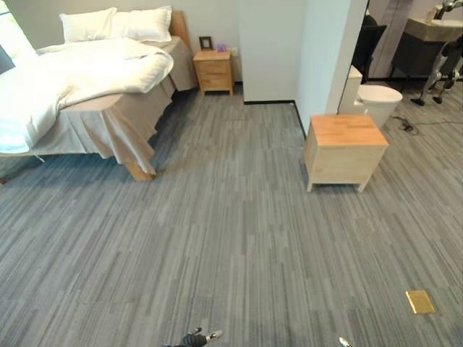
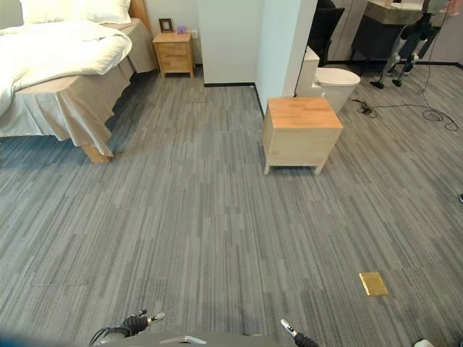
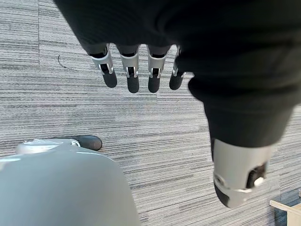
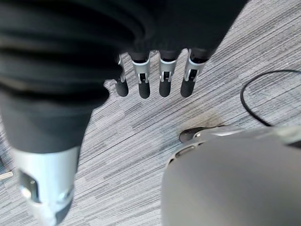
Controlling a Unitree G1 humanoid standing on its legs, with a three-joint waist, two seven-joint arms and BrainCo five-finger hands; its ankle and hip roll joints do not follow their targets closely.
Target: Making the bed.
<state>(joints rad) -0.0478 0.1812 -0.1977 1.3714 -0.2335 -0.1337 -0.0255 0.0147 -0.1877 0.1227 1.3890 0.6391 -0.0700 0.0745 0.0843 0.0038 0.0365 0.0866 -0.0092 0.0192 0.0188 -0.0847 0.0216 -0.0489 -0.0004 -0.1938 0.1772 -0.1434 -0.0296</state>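
The bed stands at the far left, well away from me across the carpet. A rumpled white duvet lies bunched over it and hangs off its near left side, leaving the beige skirt bare at the foot corner. Two white pillows lean at the head. My left hand hangs low over the carpet with straight fingers and holds nothing. My right hand hangs the same way, fingers straight and empty. Both fingertips peek in at the bottom edge of the eye views.
A wooden cabinet stands on the carpet right of centre, beside a white wall column. A toilet sits behind it. A small nightstand stands by the bed's head. A brass floor plate lies at the lower right.
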